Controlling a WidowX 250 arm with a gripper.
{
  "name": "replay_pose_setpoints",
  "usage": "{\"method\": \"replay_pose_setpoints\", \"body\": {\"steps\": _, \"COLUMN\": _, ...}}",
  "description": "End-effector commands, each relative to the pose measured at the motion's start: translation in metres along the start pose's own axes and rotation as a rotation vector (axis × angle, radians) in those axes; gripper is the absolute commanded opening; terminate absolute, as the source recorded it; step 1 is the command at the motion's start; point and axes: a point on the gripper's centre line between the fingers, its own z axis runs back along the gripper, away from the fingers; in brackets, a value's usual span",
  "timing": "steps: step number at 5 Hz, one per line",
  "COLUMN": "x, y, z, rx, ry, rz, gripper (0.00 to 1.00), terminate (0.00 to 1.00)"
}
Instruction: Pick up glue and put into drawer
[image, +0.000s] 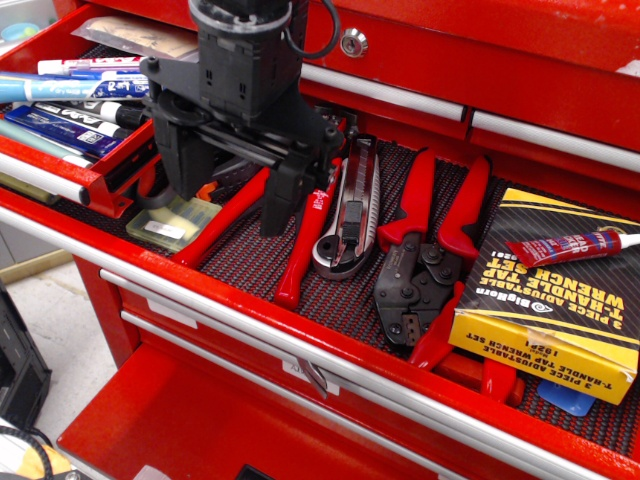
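Observation:
The glue is a slim red tube with a blue-and-white band and a white nozzle pointing right. It lies on top of a yellow box at the right of an open, matted drawer of the tool chest. My black gripper hangs over the left part of the matted drawer, far to the left of the glue. Its two fingers stand apart with nothing between them. An open drawer holding markers and pens sits at the upper left, just left of the gripper.
Red-handled crimping pliers, a silver utility knife and long red-handled pliers lie between the gripper and the glue. A small clear plastic case lies below the gripper. A lower drawer is open at the front.

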Motion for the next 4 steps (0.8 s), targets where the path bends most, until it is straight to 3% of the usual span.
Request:
{"method": "replay_pose_setpoints", "body": {"steps": 1, "x": 0.000, "y": 0.000, "z": 0.000, "rx": 0.000, "ry": 0.000, "rz": 0.000, "gripper": 1.00, "terminate": 0.00}}
{"method": "replay_pose_setpoints", "body": {"steps": 2, "x": 0.022, "y": -0.035, "z": 0.011, "rx": -0.019, "ry": -0.040, "rz": -0.073, "gripper": 1.00, "terminate": 0.00}}
{"method": "replay_pose_setpoints", "body": {"steps": 4, "x": 0.067, "y": -0.090, "z": 0.023, "rx": 0.002, "ry": -0.152, "rz": -0.486, "gripper": 1.00, "terminate": 0.00}}
